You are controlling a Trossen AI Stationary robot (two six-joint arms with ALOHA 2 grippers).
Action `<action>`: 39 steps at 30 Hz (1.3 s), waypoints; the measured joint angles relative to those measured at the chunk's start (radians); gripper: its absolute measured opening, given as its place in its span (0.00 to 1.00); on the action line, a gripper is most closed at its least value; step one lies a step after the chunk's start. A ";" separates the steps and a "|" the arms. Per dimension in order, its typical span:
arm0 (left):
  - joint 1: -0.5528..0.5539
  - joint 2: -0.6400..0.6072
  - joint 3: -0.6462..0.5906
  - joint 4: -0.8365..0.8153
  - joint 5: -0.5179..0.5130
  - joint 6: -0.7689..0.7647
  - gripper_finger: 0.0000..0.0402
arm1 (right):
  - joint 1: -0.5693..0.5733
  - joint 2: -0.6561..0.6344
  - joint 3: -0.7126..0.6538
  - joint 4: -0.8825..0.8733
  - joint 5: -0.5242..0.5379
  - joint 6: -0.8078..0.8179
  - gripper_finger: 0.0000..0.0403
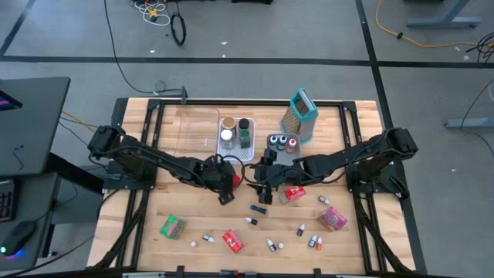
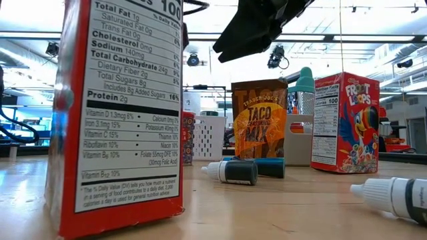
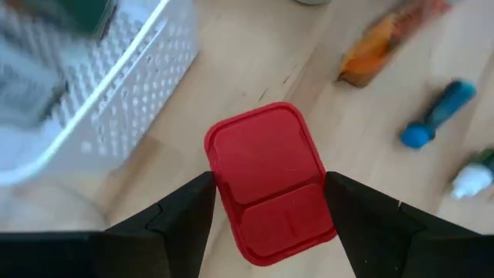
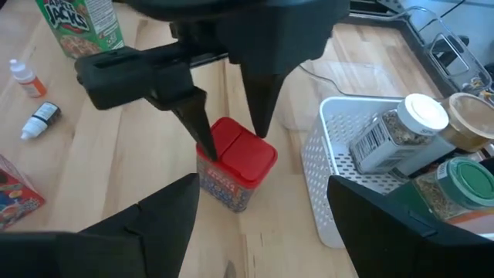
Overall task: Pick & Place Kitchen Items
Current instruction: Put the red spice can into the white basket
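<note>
A small jar with a red flip lid (image 3: 270, 181) (image 4: 235, 166) stands upright on its base on the wood table, near the middle (image 1: 235, 180). My left gripper (image 3: 270, 189) (image 1: 225, 184) reaches down over it, with one finger at either side of the lid. My right gripper (image 4: 258, 224) (image 1: 262, 181) hangs open just to the right of the jar, above the table, with nothing between its fingers. It faces the jar and the left gripper. My left gripper pinches the jar's red lid (image 3: 220, 185) between its two fingers, which sit on two opposite sides of the lid. The fingers (image 4: 199, 127) slant down from the table's left. The jar stays upright, its base (image 4: 228, 202) on the table.
A white perforated basket (image 4: 332, 177) (image 1: 245, 150) with spice jars stands just behind the jar. Behind it are a clear bin (image 1: 189, 127), a grey bin (image 1: 282, 144) and a grater (image 1: 301, 116). Packets (image 1: 173, 226) (image 1: 232, 240) (image 1: 333, 218) (image 1: 292, 194) and several tiny bottles lie toward the near edge.
</note>
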 joint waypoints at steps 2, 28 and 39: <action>0.000 -0.001 0.000 0.001 -0.001 0.135 0.63 | 0.000 0.000 0.000 0.000 0.000 0.000 0.74; 0.000 -0.041 -0.002 0.089 0.049 0.082 0.63 | 0.000 0.001 0.000 0.009 -0.003 -0.001 0.74; 0.047 -0.041 -0.002 0.058 0.054 0.064 0.63 | 0.000 0.001 0.000 0.009 -0.010 0.002 0.74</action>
